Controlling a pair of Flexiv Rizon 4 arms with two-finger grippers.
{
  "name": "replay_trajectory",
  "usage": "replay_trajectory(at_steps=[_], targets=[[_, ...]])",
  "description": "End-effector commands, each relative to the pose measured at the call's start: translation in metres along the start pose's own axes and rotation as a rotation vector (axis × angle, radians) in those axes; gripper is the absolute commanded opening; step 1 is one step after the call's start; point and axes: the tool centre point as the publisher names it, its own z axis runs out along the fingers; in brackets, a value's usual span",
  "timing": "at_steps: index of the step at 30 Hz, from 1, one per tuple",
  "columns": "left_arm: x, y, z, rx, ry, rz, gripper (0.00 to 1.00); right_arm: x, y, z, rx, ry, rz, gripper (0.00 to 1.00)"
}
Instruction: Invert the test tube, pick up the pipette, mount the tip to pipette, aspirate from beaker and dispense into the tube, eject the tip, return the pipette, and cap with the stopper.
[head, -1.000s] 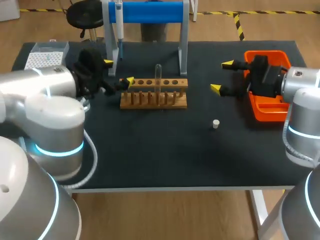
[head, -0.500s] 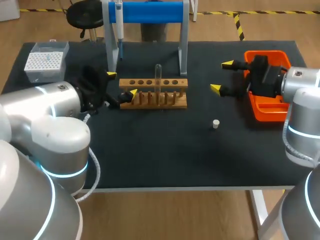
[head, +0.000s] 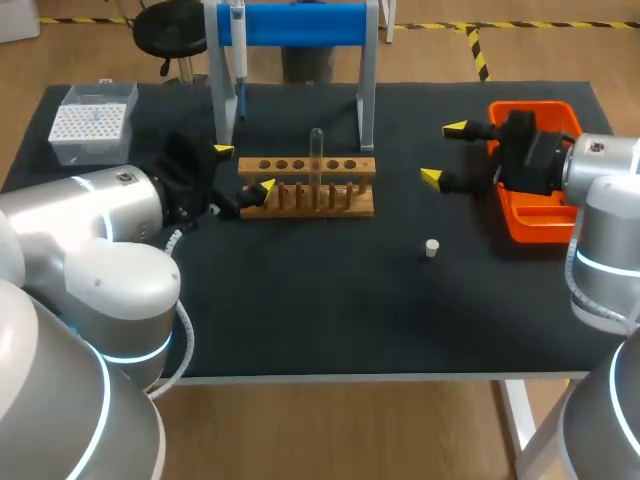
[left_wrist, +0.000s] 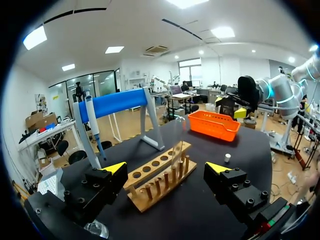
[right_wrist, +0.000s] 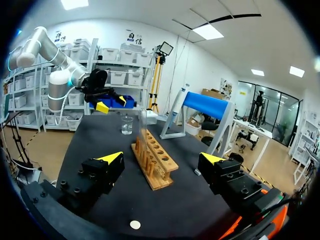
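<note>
A clear test tube (head: 316, 150) stands in the wooden rack (head: 308, 187) at mid-table. My left gripper (head: 241, 169) is open at the rack's left end; in the left wrist view the rack (left_wrist: 160, 182) and tube (left_wrist: 176, 145) lie just ahead of its spread fingers. The pipette (head: 238, 45) hangs on the blue stand (head: 300, 22) behind the rack. A small white stopper (head: 431, 247) lies front right of the rack. My right gripper (head: 443, 152) is open and empty, well right of the rack. The beaker (right_wrist: 127, 125) stands beyond the rack in the right wrist view.
A tip box (head: 92, 122) sits at the back left corner. An orange tray (head: 535, 200) lies at the right edge under my right arm. The stand's legs (head: 366, 90) rise just behind the rack.
My left arm has drawn back toward the front, uncovering the tip box, and its gripper shifted slightly closer to the rack's left end. The right arm has not moved.
</note>
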Motion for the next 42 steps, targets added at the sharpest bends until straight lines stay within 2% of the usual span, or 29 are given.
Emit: replay_trajectory(at_steps=[1,13,17,26,34,42], targets=[[-0.001,0.001,-0.001,0.005,0.003,0.000,1.00,-0.001,0.002,0.015,-0.003,0.032,-0.002,1.00],[-0.001,0.001,-0.001,0.005,0.003,0.000,1.00,-0.001,0.020,0.070,-0.110,0.227,-0.055,1.00],[-0.001,0.001,-0.001,0.005,0.003,0.000,1.00,0.000,0.023,0.089,-0.137,0.299,-0.024,1.00],[-0.001,0.001,-0.001,0.005,0.003,0.000,1.00,0.015,0.028,0.128,-0.206,0.445,-0.019,1.00],[-0.001,0.001,-0.001,0.005,0.003,0.000,1.00,0.031,0.030,0.145,-0.256,0.486,-0.001,1.00],[-0.001,0.001,-0.001,0.005,0.003,0.000,1.00,0.039,0.029,0.147,-0.277,0.491,0.019,1.00]])
